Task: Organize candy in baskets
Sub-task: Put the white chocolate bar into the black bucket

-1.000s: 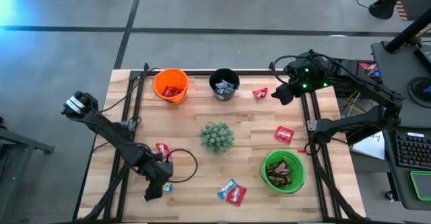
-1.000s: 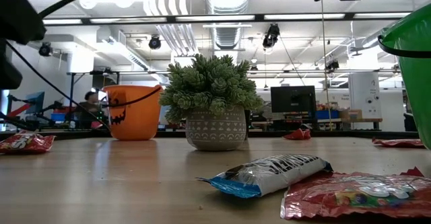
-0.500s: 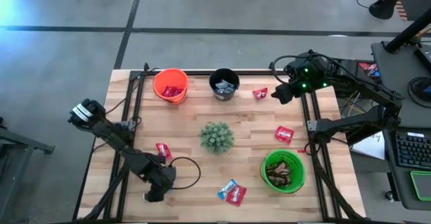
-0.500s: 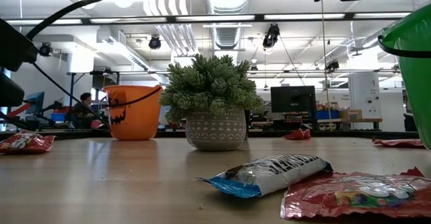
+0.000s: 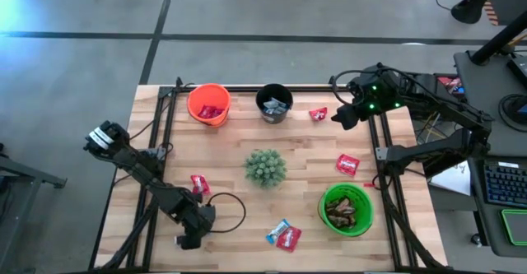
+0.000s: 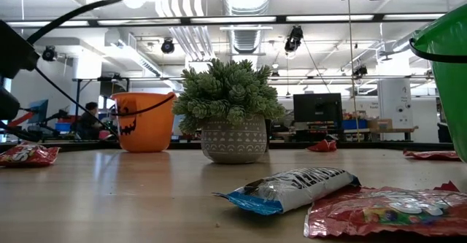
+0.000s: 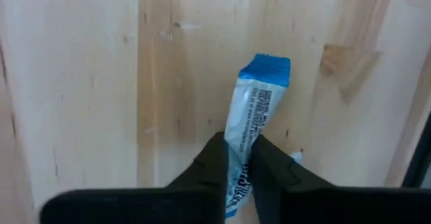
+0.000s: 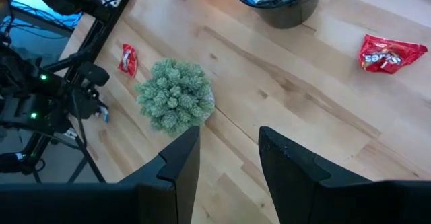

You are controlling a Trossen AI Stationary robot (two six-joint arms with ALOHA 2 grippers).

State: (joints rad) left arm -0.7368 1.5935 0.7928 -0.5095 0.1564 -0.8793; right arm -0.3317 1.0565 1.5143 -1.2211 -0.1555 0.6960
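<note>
**Left Gripper Clamped on a Blue-and-Silver Candy Bar Near the Bench's Front Left Corner**

The wooden bench (image 5: 230, 163) carried everything. The left arm (image 5: 136, 165) reached from the left edge down toward the front left corner, folded low with its wrist tipped onto the boards. The right arm (image 5: 428, 109) hung over the back right corner, held above the surface.

The green bucket (image 5: 346, 209) sat near the front right corner with dark brown bars inside. The orange bucket (image 5: 208, 104) stood at the back edge toward the left, holding red wrappers, and the black bucket (image 5: 274, 103) stood just beside it at the middle of the back edge, holding blue-and-silver ones. The spiky plant (image 5: 264, 167) occupied the centre.

The left gripper (image 7: 240, 158) had its fingers pinched narrow on a blue-and-silver candy bar (image 7: 259, 96) lying flat on the wood. The right gripper (image 8: 229, 140) stood partly open, holding nothing.

Loose red candies (image 5: 198, 183) lay near the back edge (image 5: 318, 113), near the right edge (image 5: 347, 164) and left of the plant. A blue bar (image 5: 277, 231) touched a red one (image 5: 289, 239) at the front edge.
</note>
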